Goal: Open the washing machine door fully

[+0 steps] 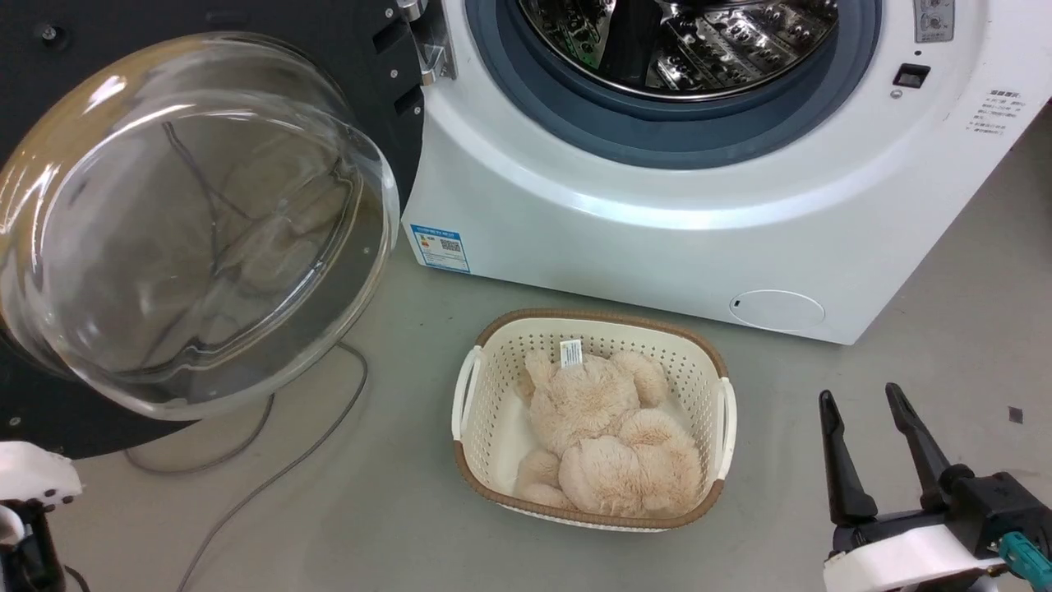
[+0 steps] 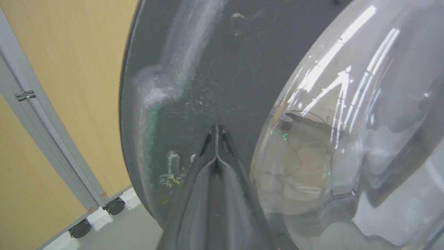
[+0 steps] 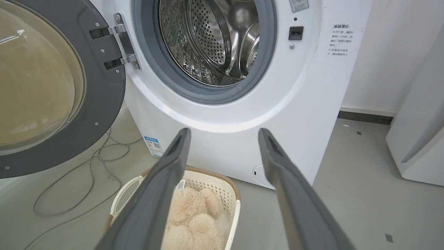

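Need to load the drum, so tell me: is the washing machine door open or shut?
Open: the washing machine door stands swung aside on its hinge, the steel drum exposed.

- washing machine point(image 1: 657, 230), white front, low left corner: blue label sticker point(image 1: 440, 248). blue header band, small coloured marks at its left, a qr code at its right. print too small to read. the right wrist view shows the same sticker, no clearer.
- same front, upper right: block of dark printed characters point(image 1: 998, 111). a heading line with several short lines under it, chinese script by the look. not legible.
- top of front, right of the drum: small grey plate point(image 1: 934, 18) with round symbols, cut by the picture's edge. unreadable.
- plush toy point(image 1: 608, 436) in basket point(image 1: 600, 315): white sewn tag point(image 1: 571, 353) with fine dark lines of print. unreadable.
- nothing reads as a clear word, brand or number.
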`<state>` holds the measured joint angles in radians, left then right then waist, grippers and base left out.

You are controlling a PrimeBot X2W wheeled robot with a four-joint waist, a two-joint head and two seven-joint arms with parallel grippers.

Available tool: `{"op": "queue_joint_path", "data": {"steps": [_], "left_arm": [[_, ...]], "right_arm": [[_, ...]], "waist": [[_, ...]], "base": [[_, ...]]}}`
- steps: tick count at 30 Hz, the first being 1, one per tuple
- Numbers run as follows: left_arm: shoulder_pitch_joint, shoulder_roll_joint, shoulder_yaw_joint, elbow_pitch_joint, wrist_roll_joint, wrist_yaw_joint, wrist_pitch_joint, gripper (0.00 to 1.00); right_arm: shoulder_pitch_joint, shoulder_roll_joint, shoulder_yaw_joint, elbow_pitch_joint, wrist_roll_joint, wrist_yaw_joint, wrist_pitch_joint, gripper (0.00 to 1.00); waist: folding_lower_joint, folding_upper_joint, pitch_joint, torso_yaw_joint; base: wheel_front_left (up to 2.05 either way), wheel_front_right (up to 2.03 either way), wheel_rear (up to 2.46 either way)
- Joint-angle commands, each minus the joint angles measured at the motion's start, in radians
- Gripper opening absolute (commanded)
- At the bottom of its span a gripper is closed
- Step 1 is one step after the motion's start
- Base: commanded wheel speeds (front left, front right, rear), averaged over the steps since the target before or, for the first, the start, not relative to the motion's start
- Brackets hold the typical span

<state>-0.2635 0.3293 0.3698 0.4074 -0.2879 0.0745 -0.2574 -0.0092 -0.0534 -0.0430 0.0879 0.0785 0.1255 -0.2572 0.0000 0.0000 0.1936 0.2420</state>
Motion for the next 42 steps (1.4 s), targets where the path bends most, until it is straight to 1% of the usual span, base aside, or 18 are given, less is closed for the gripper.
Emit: {"op": "queue_joint_path", "data": {"steps": [1,6,10,15,20,24,26,31,37,42], "left_arm": [[-0.020,0.012,0.005,0.017,0.005,-0.007,-0.004,0.00],[-0.041,0.021,0.016,0.064,0.019,-0.012,-0.004,0.00],[-0.034,0.012,0.026,0.058,0.027,-0.025,-0.004,0.00],[0.005,-0.015,0.034,-0.006,0.047,-0.047,-0.004,0.00],[0.053,-0.063,0.031,-0.100,0.067,-0.073,-0.004,0.00],[0.095,-0.102,0.005,-0.185,0.103,-0.084,-0.004,0.00],[0.113,-0.129,-0.004,-0.222,0.100,-0.096,-0.004,0.00],[0.154,-0.175,-0.057,-0.313,0.129,-0.121,-0.004,0.00],[0.191,-0.230,-0.130,-0.387,0.152,-0.135,-0.004,0.00],[0.215,-0.251,-0.180,-0.411,0.165,-0.141,-0.004,0.00]], "right_arm": [[-0.013,0.003,0.000,0.004,-0.008,0.005,-0.005,1.00],[-0.015,0.003,0.006,0.008,-0.009,0.005,-0.005,1.00],[-0.009,0.003,0.004,0.012,-0.007,0.005,-0.005,1.00],[0.008,0.003,0.001,0.017,0.000,0.005,-0.005,1.00],[0.031,0.003,-0.009,0.014,0.009,0.005,-0.005,1.00],[0.047,0.003,-0.019,0.010,0.017,0.005,-0.005,1.00],[0.054,0.003,-0.019,0.007,0.017,0.005,-0.005,1.00],[0.061,0.003,-0.025,-0.010,0.016,0.005,-0.005,1.00],[0.067,0.003,-0.027,-0.031,0.014,0.005,-0.005,1.00],[0.075,0.003,-0.026,-0.047,0.008,0.005,-0.005,1.00]], "waist": [[0.0000,0.0000,-0.002,-0.001],[0.0000,0.0000,-0.010,-0.005],[0.0000,0.0000,-0.025,-0.006],[0.0000,0.0000,-0.059,-0.007],[0.0000,0.0000,-0.114,-0.005],[0.0000,0.0000,-0.163,-0.011],[0.0000,0.0000,-0.181,-0.016],[0.0000,0.0000,-0.200,-0.038],[0.0000,0.0000,-0.211,-0.086],[0.0000,0.0000,-0.217,-0.135]], "base": [[0.00,0.00,0.00],[0.00,0.00,0.00],[0.00,0.00,0.00],[0.00,0.00,0.00],[0.00,0.00,0.00],[0.00,0.00,0.00],[0.00,0.00,0.00],[0.00,0.00,0.00],[0.00,0.00,0.00],[0.00,0.00,0.00]]}}
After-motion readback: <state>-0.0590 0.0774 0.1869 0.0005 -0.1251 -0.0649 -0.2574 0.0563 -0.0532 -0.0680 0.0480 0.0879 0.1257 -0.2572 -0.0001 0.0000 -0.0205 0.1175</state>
